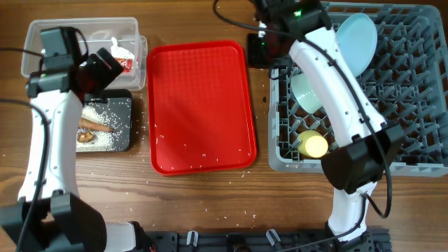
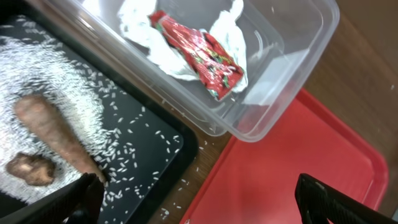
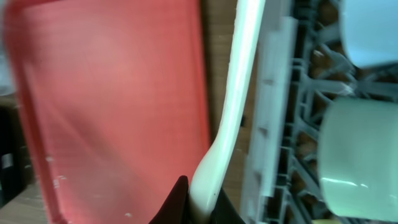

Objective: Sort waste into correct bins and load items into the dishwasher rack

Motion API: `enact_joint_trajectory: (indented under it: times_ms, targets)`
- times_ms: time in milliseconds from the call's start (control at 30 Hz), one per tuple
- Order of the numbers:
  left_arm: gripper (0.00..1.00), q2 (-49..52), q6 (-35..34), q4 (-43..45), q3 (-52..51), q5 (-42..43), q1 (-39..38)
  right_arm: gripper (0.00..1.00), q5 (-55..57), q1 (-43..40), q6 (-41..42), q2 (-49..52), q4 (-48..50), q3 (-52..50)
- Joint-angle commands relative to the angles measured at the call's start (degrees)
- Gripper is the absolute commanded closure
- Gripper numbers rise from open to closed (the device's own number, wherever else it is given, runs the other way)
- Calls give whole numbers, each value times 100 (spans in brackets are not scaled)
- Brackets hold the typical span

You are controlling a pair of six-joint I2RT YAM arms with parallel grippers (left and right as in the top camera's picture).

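White plastic spoon (image 3: 239,93), long and slim, is pinched by its wider end between the pressed-together fingers of the right gripper (image 3: 200,202). It is held over the strip of wooden counter (image 1: 210,203) between the flat red serving tray (image 1: 203,105) and the left wall of the large grey plastic dishwasher rack (image 1: 413,105), just beside the rack but not yet in it. Inside the rack a round pale-blue plate (image 1: 357,38) leans among the pegs, with a mint-green bowl (image 1: 306,91) and a small yellow cup (image 1: 313,145) nearer the left wall. The arm covers part of that corner, so I cannot tell whether a second bowl is loaded. Across the counter the left gripper (image 2: 196,202) is spread wide and holds nothing, hovering where the shallow black rectangular tray (image 2: 155,146), the clear plastic rectangular tub (image 2: 298,74) and the red serving tray come together. The tub holds the red crinkled snack wrapper (image 2: 199,53) lying on crumpled white tissue (image 2: 140,18). The black tray holds a heap of loose white rice grains (image 2: 56,68), the long brown food stick (image 2: 56,134) and the small brown lump (image 2: 28,169). By this layout the sorting looks all but finished and the loading close to it: the spoon seems to be the last item to place. Stray grains (image 1: 203,157) along the red tray's near edge, and more on the counter around it, are left to clear.
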Motion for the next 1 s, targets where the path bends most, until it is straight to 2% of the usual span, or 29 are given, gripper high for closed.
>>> enact_joint_trajectory:
  times_ms: [0,167,333,433,467,500,567,600,667,800,967]
  targets:
    - [0,168,225,79,37,22,-120,96,133,-302,-339,105,-61,-299]
    - [0,173,225,216,37,7,-118,96,44,-634,-988,105,-107,-645]
    - [0,173,225,262,37,7,-118,95,44,-815,-1021,105,11,-1032]
    - [0,173,225,256,37,7,-118,83,44,-855,-997,105,111,-1145]
    - [0,173,225,254,37,7,-118,76,44,-855,-988,105,160,-1174]
    - [0,173,225,256,37,7,-118,67,44,-855,-973,105,186,-1193]
    - [0,173,225,256,37,7,-118,41,44,-855,-935,105,223,-1196]
    - [0,173,225,256,37,7,-118,37,44,-855,-935,105,258,-1196]
    - [0,173,225,254,37,7,-118,32,44,-855,-890,105,313,-1187]
    - [0,173,225,254,37,7,-118,29,-90,-848,-852,-24,195,-953]
    - [0,173,225,256,37,7,-118,25,-326,-848,-953,-1012,-26,-844]
